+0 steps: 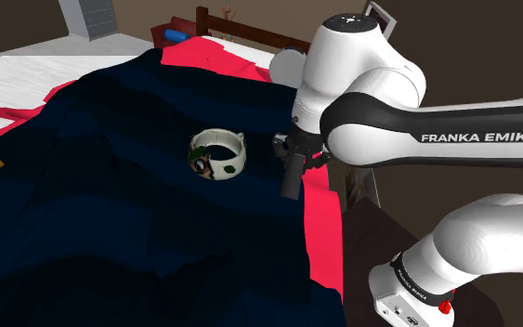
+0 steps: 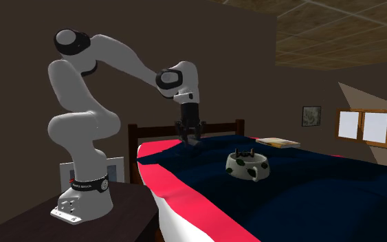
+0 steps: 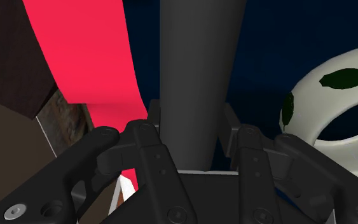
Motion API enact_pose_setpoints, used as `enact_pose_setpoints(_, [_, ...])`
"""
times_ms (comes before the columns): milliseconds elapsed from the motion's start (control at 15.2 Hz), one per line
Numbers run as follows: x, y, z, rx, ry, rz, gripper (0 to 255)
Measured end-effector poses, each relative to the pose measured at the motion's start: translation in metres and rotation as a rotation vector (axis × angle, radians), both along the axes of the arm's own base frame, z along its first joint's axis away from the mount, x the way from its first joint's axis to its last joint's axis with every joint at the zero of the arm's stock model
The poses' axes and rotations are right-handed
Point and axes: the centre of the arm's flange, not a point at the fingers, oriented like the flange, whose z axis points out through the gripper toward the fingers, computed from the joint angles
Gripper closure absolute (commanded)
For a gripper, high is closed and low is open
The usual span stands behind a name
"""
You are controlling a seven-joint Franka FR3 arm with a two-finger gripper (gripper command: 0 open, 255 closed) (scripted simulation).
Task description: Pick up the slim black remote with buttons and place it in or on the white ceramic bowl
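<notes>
The gripper (image 1: 293, 158) stands over the dark blue blanket (image 1: 111, 214), its fingers (image 3: 144, 137) clasping the slim dark-grey remote (image 3: 199, 70), which sticks out roughly level from between them. In the shoulder view, the white bowl (image 1: 219, 153) with dark green leaf marks rests on the blanket at the gripper's nine o'clock, apart from it.

A bedroom in a home is shown. A bed (image 2: 185, 218) is covered by a dark blue blanket (image 2: 308, 182) over a red sheet (image 2: 174, 180) and backed by a wooden headboard (image 2: 219, 126). A small framed picture (image 2: 311, 115) and a wood-framed window (image 2: 363, 128) are set on the brown walls.
</notes>
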Motion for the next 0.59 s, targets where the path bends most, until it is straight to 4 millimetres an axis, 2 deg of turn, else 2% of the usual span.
enact_pose_setpoints(396, [0.000, 0.000, 0.032, 0.000, 0.000, 0.000, 255])
enact_pose_setpoints(594, [0.025, 0.007, 0.035, -0.002, 0.000, 0.000, 255])
